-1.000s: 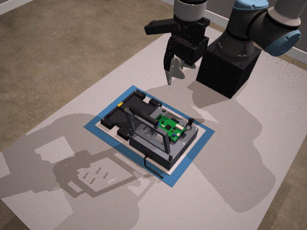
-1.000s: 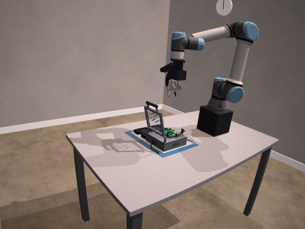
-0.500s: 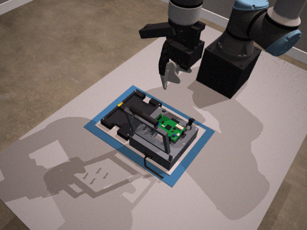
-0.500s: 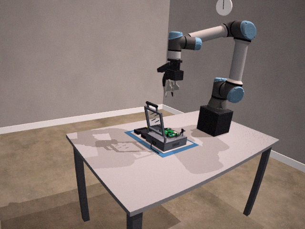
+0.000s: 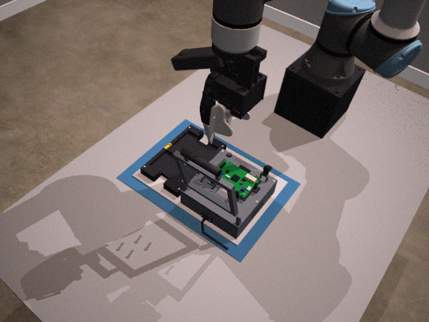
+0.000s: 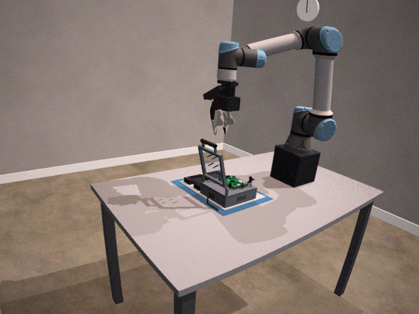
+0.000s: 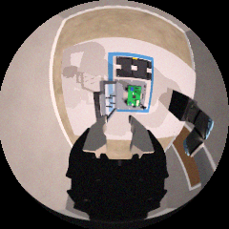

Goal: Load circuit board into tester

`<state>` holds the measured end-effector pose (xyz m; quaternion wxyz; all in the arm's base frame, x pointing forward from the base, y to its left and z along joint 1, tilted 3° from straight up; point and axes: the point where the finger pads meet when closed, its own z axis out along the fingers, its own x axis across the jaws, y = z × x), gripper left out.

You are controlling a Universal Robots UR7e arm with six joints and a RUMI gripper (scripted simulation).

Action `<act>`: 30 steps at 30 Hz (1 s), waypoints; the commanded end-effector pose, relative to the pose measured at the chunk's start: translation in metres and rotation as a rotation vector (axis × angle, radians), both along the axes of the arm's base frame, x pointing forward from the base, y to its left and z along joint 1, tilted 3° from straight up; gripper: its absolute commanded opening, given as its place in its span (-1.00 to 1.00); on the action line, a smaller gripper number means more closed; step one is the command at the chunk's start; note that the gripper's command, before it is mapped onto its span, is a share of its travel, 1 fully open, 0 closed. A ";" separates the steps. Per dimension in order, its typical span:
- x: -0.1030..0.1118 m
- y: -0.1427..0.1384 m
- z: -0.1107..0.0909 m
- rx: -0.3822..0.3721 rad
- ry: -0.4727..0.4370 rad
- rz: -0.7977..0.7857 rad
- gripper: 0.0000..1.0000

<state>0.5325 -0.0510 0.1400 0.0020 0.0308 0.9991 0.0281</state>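
At left, pale table (image 5: 104, 211) (image 6: 189, 256) (image 7: 81, 110) under broad shadows. Then blue-bordered mat (image 5: 284, 194) (image 6: 247, 209) (image 7: 154, 86), bearing black tray (image 5: 187, 147) (image 6: 192, 179) (image 7: 125, 72) with yellow mark (image 5: 167, 145) (image 7: 135, 58) on far left edge.

Next, rightward: grey tester (image 5: 225, 223) (image 6: 216, 198) (image 7: 123, 88), just beside tray. Lid (image 5: 232, 199) (image 6: 222, 165) (image 7: 110, 83) raised, black handle (image 5: 200, 162) (image 6: 208, 143) (image 7: 97, 105) along upper edge. Bent black rod (image 5: 202, 225) (image 6: 207, 203) at near side.

Gripper (image 5: 212, 141) (image 6: 220, 133) (image 7: 117, 114) above, well apart from lid: released, fingers slightly parted, grasping nothing.

Circuit board (image 5: 238, 176) (image 6: 233, 181) (image 7: 134, 95) on tester, looking flat, component side up; white connector (image 5: 251, 178) on right part. Cannot tell pin seating or match with lone post. At far right, arm on black pedestal (image 5: 304, 107) (image 6: 294, 165) (image 7: 178, 105).
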 end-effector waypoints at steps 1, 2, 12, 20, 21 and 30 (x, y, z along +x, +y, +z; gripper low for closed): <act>0.028 -0.001 0.000 0.000 0.001 0.000 -0.40; 0.032 -0.001 0.000 0.000 0.001 0.000 -0.40; 0.052 -0.002 0.000 0.000 0.001 0.000 -0.40; 0.056 -0.002 0.000 0.000 0.001 0.000 -0.40; 0.056 -0.002 0.000 0.000 0.001 0.000 -0.40; 0.056 -0.002 0.000 0.000 0.001 0.000 -0.40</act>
